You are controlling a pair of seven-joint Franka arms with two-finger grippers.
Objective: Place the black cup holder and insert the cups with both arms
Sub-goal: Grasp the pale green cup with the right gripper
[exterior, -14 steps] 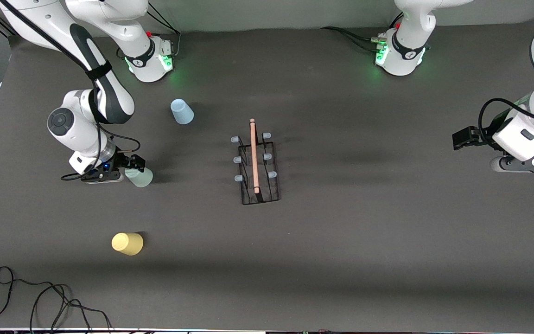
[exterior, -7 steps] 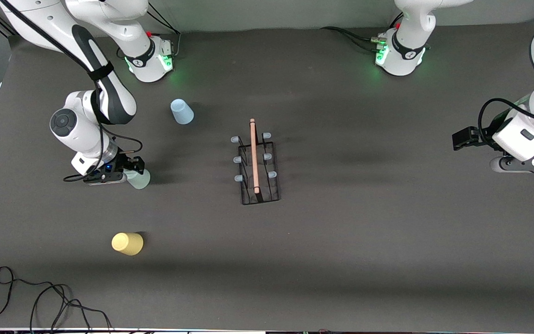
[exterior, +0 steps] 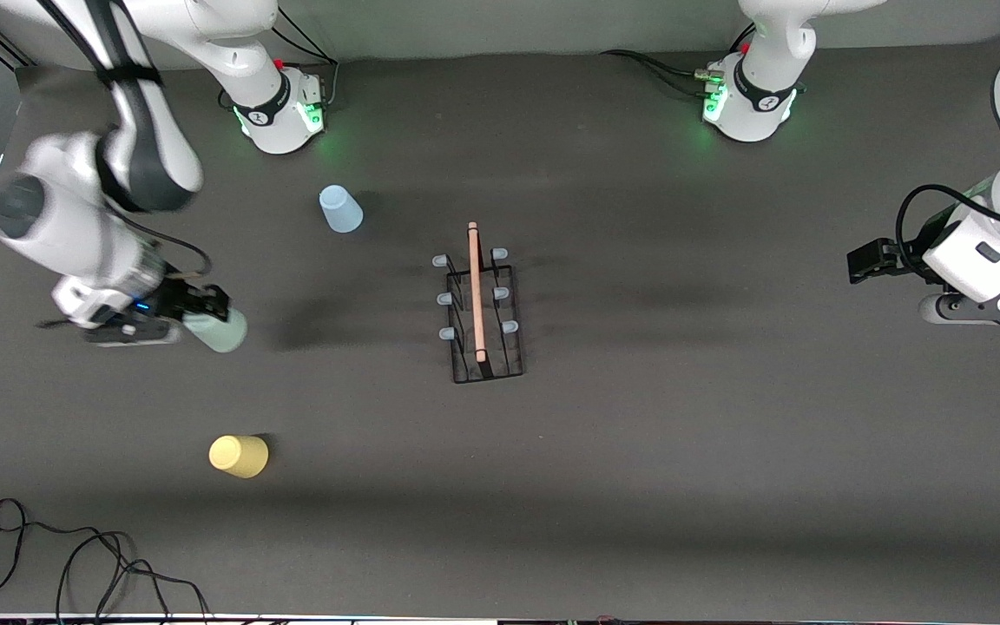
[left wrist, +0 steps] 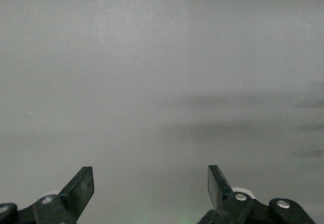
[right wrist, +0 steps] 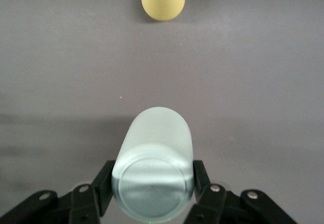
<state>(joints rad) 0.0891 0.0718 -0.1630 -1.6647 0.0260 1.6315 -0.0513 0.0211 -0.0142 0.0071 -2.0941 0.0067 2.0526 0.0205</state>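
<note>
With the black cup holder (exterior: 478, 305) standing mid-frame and all pegs bare, the right tool (exterior: 205, 311) at frame left clamps the green cup (exterior: 216, 330); the left tool (left wrist: 150, 189) waits open; yellow cup (exterior: 239, 456) and blue cup (exterior: 340, 209) remain on the counter (exterior: 682, 434).

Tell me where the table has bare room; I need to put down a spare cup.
Bare: between the black cup holder and the waiting, open left gripper; also nearer the camera than the holder. Busier at the right arm's end: blue cup, yellow cup, right gripper gripping the green cup.
</note>
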